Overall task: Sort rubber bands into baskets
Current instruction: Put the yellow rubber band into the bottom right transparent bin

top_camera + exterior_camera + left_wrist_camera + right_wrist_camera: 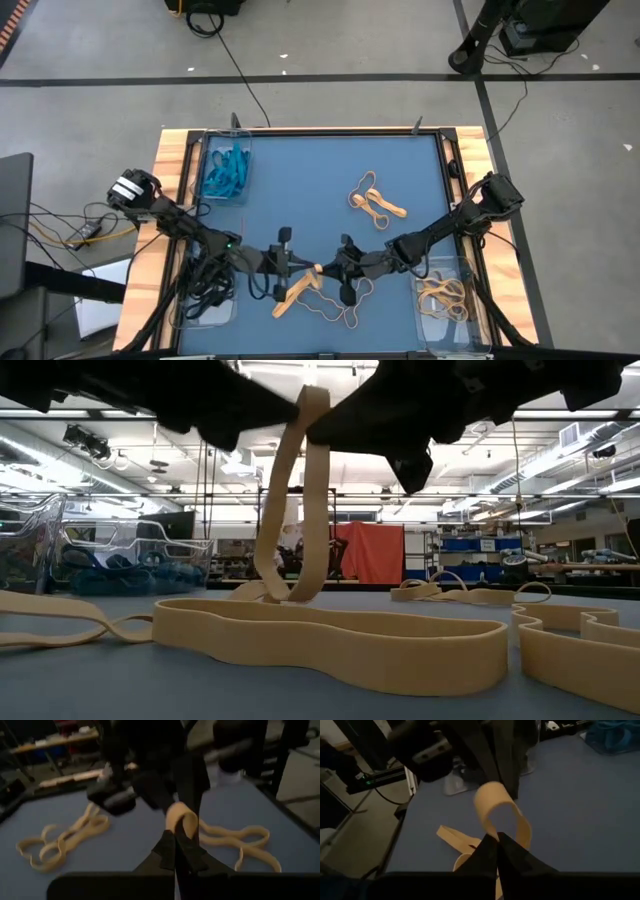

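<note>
Where the two arms meet over the near-centre of the blue table [300,180], one tan band [300,285] is pinched from both sides: the left gripper [300,270] and the right gripper [322,268] are each closed on it (its upper loop is lifted, its lower end hangs above the mat). More tan bands [378,200] are seen farther back. Teal bands [225,172] are held in the far-left basket [213,145]; tan ones fill the near-right basket [443,330].
</note>
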